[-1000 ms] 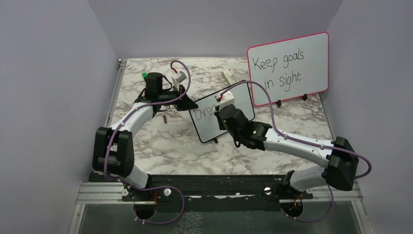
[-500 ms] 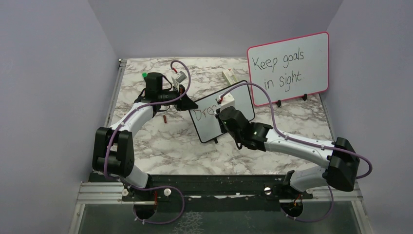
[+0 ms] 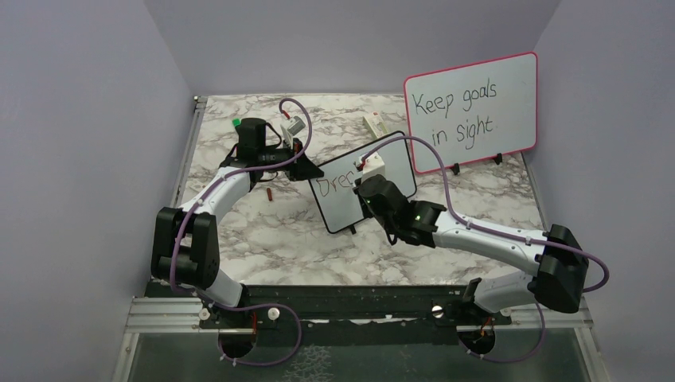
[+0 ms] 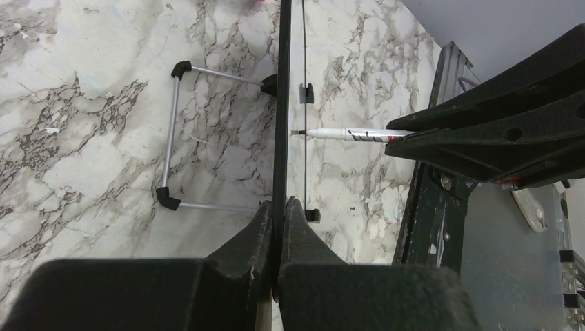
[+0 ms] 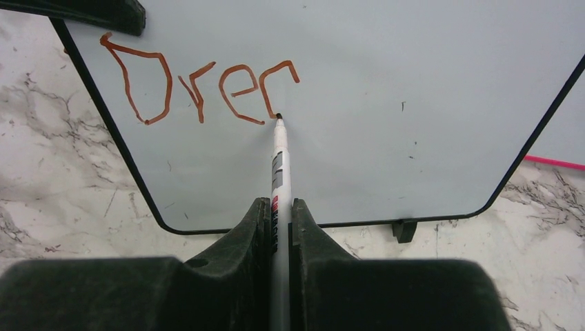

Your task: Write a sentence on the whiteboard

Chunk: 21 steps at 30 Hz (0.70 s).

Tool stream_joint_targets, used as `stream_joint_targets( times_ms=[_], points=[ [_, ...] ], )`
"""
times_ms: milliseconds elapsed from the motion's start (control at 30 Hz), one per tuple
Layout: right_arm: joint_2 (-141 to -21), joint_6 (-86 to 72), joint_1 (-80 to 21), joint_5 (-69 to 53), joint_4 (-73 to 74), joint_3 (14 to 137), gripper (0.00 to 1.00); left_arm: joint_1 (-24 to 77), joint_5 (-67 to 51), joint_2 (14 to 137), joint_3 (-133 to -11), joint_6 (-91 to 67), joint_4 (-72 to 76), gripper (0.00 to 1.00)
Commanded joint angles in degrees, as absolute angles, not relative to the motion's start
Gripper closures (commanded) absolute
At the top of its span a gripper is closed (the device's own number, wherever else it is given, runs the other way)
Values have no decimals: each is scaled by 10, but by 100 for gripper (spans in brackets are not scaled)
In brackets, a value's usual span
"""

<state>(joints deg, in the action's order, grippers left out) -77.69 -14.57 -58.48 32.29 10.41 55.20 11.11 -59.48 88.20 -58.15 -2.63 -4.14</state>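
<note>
The small black-framed whiteboard (image 3: 342, 203) stands tilted at mid-table. It also shows in the right wrist view (image 5: 414, 103) and edge-on in the left wrist view (image 4: 281, 103). My left gripper (image 3: 302, 167) is shut on its upper left edge (image 4: 279, 210). My right gripper (image 3: 368, 191) is shut on a white marker (image 5: 279, 172), its tip touching the board. The red sentence (image 5: 200, 86) reads "Dre" plus a partly drawn letter. The marker (image 4: 352, 134) also shows in the left wrist view.
A larger pink-framed board (image 3: 471, 111) with black "Keep goals in sight" stands at the back right. A small red item (image 3: 271, 194) lies left of the whiteboard. A white box (image 3: 372, 122) and a green-capped item (image 3: 236, 123) lie at the back.
My right gripper has moved the marker slightly, adding to the red stroke after "Dre". The left arm and the board have not moved.
</note>
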Motion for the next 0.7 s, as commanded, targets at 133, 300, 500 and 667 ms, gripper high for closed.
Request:
stream_joint_targets(
  times_ms=[133, 300, 500, 667],
  points=[
    [-771, -137, -575, 364, 93, 551, 99, 136, -530, 918, -561, 22, -118, 100],
    [-773, -130, -573, 363, 79, 556, 99, 137, -529, 918, -561, 23, -118, 100],
    [-774, -124, -572, 363, 62, 562, 99, 138, -529, 918, -562, 24, -120, 100],
    [-775, -120, -571, 364, 48, 566, 99, 138, -528, 919, -562, 24, -120, 100]
  ],
)
